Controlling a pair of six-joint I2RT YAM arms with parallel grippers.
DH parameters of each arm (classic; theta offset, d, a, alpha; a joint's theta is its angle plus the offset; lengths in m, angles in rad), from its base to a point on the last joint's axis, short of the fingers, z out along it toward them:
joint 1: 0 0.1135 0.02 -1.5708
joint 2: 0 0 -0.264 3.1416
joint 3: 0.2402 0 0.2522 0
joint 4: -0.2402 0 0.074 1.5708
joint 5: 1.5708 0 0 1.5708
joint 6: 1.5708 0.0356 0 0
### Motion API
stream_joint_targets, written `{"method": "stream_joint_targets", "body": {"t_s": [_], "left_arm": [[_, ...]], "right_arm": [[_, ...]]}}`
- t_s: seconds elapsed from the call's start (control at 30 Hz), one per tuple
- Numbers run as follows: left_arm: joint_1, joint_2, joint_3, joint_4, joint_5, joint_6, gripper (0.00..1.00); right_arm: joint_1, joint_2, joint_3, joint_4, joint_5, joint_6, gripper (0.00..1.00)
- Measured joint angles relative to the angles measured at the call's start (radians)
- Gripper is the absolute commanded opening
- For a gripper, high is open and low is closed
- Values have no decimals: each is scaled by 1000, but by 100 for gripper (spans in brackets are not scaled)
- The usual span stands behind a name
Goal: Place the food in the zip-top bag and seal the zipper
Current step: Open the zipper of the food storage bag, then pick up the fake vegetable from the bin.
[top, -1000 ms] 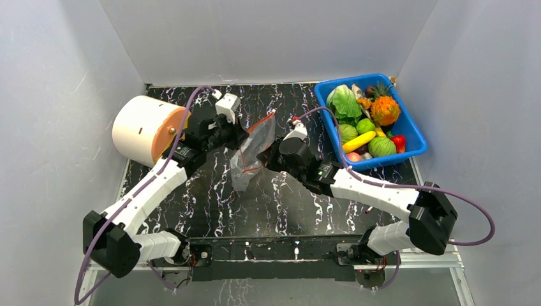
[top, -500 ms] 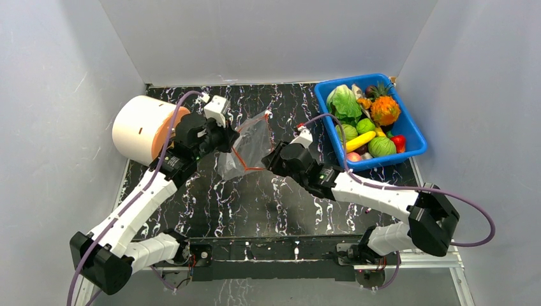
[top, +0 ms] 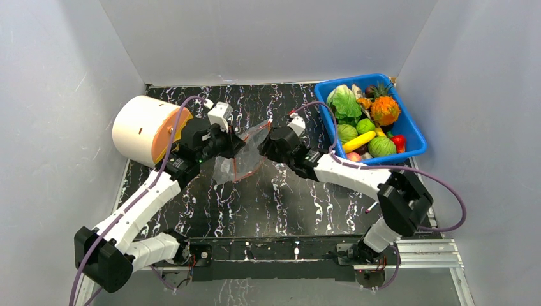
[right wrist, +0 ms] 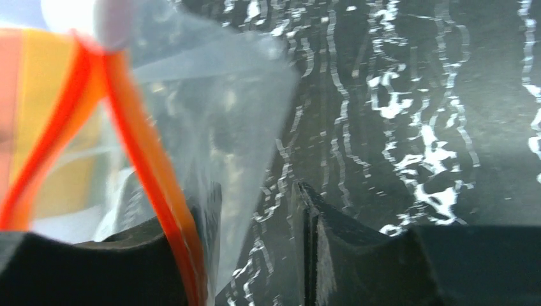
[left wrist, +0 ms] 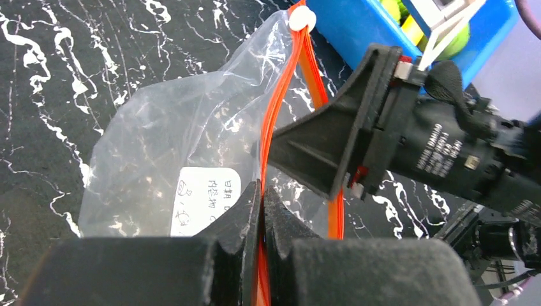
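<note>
Clear zip-top bag [top: 245, 153] has its red zipper [left wrist: 279, 108] parted.

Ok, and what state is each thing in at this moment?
Zip-top bag: empty, mouth open.
Zipper: unsealed, strips parted.
Left tool: shut on the zipper.
Right tool: open, fingers apart at the bag's mouth.
Food: all in the blue bin.
Cylinder: lying on its side.
</note>
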State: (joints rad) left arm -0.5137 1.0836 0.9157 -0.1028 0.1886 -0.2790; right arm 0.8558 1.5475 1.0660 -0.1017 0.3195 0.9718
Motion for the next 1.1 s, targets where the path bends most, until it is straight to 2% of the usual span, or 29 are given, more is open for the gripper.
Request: {"method": "stream_joint_targets", "body": {"t_s": [0.23, 0.43, 0.63, 0.83, 1.1], "left_arm": [[0, 23, 47, -53, -117, 45, 0], [-1, 69, 108, -35, -168, 71, 0], [0, 121, 111, -21, -176, 114, 0], [0, 121, 80, 14, -186, 146, 0], [0, 146, 53, 9, -174, 219, 0]], "right_arm": [[-78, 58, -44, -30, 45, -2, 40], [-95, 56, -79, -26, 24, -24, 46], [-131, 52, -16, -72, -74, -163, 68], [-182, 8, 116, -140, -209, -386, 83], [-264, -80, 247, -278, -274, -549, 78]]}}
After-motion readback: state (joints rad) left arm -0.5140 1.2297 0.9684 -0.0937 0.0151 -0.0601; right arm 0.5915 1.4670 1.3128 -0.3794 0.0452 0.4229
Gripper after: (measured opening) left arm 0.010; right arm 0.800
